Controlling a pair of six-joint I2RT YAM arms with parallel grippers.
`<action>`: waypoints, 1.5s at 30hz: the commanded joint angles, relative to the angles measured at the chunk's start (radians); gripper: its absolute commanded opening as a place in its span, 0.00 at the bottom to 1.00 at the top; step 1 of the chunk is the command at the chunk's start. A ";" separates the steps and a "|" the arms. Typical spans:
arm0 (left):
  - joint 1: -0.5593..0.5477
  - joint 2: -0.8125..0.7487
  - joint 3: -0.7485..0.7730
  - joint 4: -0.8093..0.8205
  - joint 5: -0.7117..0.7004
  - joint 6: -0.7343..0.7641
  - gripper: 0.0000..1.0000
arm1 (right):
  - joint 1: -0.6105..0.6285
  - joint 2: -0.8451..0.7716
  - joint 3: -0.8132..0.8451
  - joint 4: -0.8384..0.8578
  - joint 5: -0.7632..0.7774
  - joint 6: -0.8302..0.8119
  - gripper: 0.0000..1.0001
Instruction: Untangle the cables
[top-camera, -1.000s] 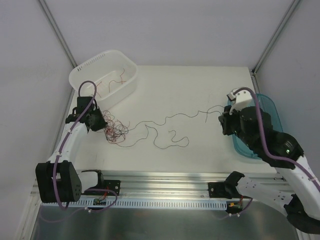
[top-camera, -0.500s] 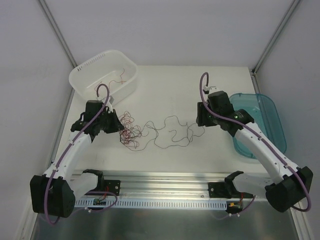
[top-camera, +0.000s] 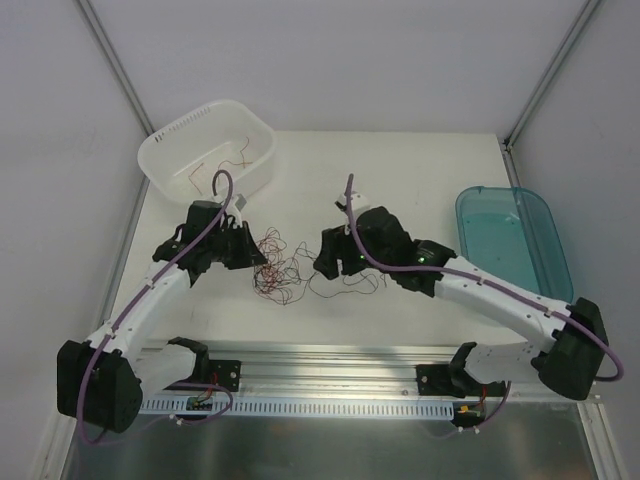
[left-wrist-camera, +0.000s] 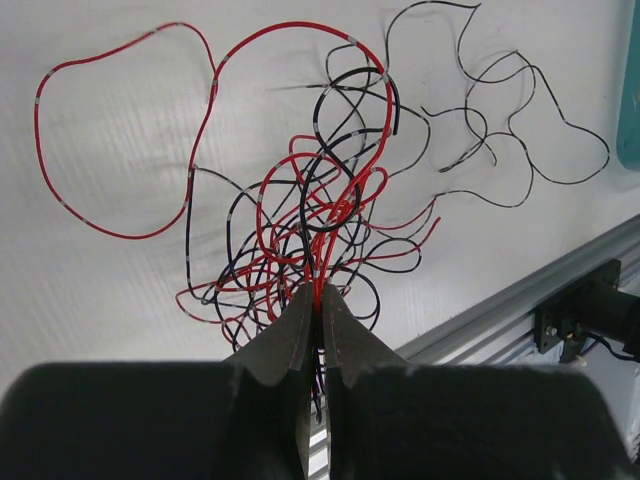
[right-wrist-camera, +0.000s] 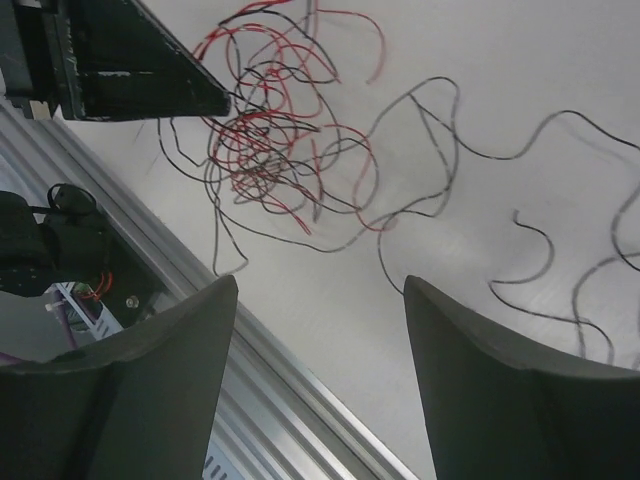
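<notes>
The cables (top-camera: 281, 266) are a knot of hair-thin red and black curly wires on the white table, between my two grippers. My left gripper (top-camera: 260, 257) is at the knot's left side. In the left wrist view it (left-wrist-camera: 320, 292) is shut on red strands that run up out of the tangle (left-wrist-camera: 305, 225). A loose black cable (top-camera: 352, 286) trails to the right of the knot. My right gripper (top-camera: 323, 264) hovers at the knot's right side. In the right wrist view it (right-wrist-camera: 320, 285) is open and holds nothing, with the tangle (right-wrist-camera: 270, 140) beyond its fingertips.
A white slotted basket (top-camera: 190, 120) at the back left holds a few loose red wires (top-camera: 238, 160). A teal tray (top-camera: 510, 240) lies at the right. An aluminium rail (top-camera: 330, 365) runs along the near table edge, close under the right gripper.
The right arm swung left from the teal tray to the tangle and its gripper opened, dropping the black cable. The left gripper carried the tangle to the right.
</notes>
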 joint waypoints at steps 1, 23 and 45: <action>-0.054 -0.013 -0.007 0.041 -0.059 -0.133 0.00 | 0.069 0.095 -0.010 0.221 -0.033 0.074 0.72; -0.276 -0.108 -0.051 0.079 -0.224 -0.434 0.00 | 0.164 0.364 -0.085 0.514 -0.078 0.084 0.52; -0.278 -0.159 -0.123 0.047 -0.369 -0.373 0.67 | 0.028 0.148 -0.292 0.427 -0.059 0.033 0.01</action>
